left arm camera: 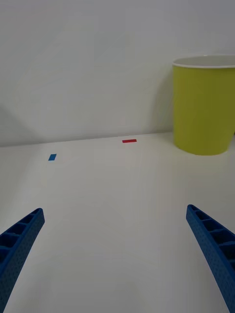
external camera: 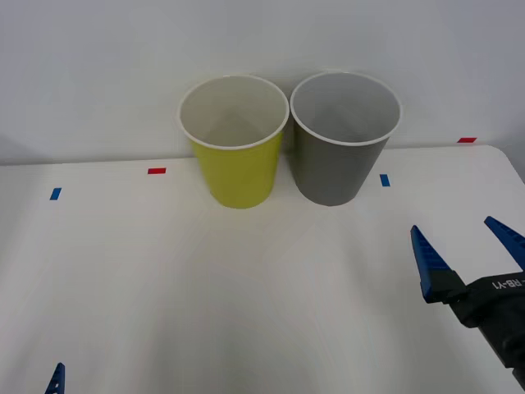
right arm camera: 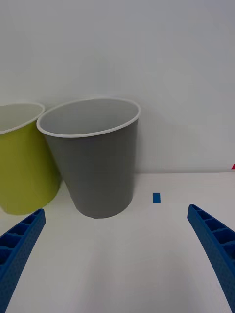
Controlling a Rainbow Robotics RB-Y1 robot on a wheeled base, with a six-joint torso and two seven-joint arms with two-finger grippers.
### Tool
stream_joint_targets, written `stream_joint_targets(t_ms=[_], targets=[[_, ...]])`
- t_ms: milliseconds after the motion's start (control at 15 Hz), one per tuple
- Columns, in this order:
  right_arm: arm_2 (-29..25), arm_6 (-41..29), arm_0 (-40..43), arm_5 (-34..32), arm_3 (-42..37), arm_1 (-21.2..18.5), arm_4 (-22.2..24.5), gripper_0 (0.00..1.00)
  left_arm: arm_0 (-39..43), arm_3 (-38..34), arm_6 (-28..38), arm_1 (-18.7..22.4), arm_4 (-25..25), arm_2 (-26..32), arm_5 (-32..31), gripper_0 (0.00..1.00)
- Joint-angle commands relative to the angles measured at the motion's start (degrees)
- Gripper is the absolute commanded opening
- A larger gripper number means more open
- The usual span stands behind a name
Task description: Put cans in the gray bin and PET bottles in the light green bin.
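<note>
Front view: the gray bin (external camera: 338, 156) stood upright at the table's (external camera: 246, 304) far edge, touching or just beside the light green bin (external camera: 238, 152) on its left. The right gripper (external camera: 467, 246) hovered near and to the right of the gray bin, fingers spread wide, empty; it was the nearer arm. One left gripper (external camera: 56, 380) fingertip showed at the lower left corner, well apart from both bins.

Right wrist view: gray bin ahead of the gripper, slightly toward the green bin; blue tape mark (right arm camera: 156, 197) beside its base.

Left wrist view: left gripper (left arm camera: 117, 254) wide, empty; green bin ahead and off to one side.

No can lay on the table in any view.
</note>
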Motion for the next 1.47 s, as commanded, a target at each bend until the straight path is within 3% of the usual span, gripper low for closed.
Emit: stream_joint_targets(t_ms=[67, 133, 267, 400, 600, 867, 1133, 1267, 1467], targets=[[-0.59, 0.56, 0.71, 0.56, 0.02, 1.38, 0.45, 1.00, 0.00, 0.00, 0.00, 0.00, 0.00, 0.00, 0.00, 1.00], [-0.59, 0.21, 0.89, 0.56, 0.02, 1.90, 1.07, 1.00, 0.00, 0.00, 0.00, 0.00, 0.00, 0.00, 0.00, 1.00], [-0.15, -5.07, 1.07, 0.21, 0.11, 2.26, 8.28, 1.00, 0.00, 0.00, 0.00, 0.00, 0.00, 0.00, 0.00, 1.00], [0.55, -9.81, 1.51, -2.60, 1.60, 1.64, 10.83, 1.00, 0.00, 0.00, 0.00, 0.00, 0.00, 0.00, 0.00, 1.00], [2.75, -9.55, 2.56, -14.20, 8.63, 1.29, 11.18, 1.00, 0.00, 0.00, 0.00, 0.00, 0.00, 0.00, 0.00, 1.00], [4.86, -8.06, 7.75, -20.79, 9.86, 1.11, 11.18, 1.00, 0.00, 0.00, 0.00, 0.00, 0.00, 0.00, 0.00, 1.00], [7.32, 0.65, 15.04, -25.98, 10.13, 0.50, 9.60, 1.00, 0.00, 0.00, 0.00, 0.00, 0.00, 0.00, 0.00, 1.00], [10.04, 1.17, 16.62, -33.27, 14.87, 0.06, 9.07, 1.00, 0.00, 0.00, 0.00, 0.00, 0.00, 0.00, 0.00, 1.00], [11.71, 1.08, 20.93, -38.72, 16.46, -2.05, 10.03, 1.00, 0.00, 0.00, 0.00, 0.00, 0.00, 0.00, 0.00, 1.00]])
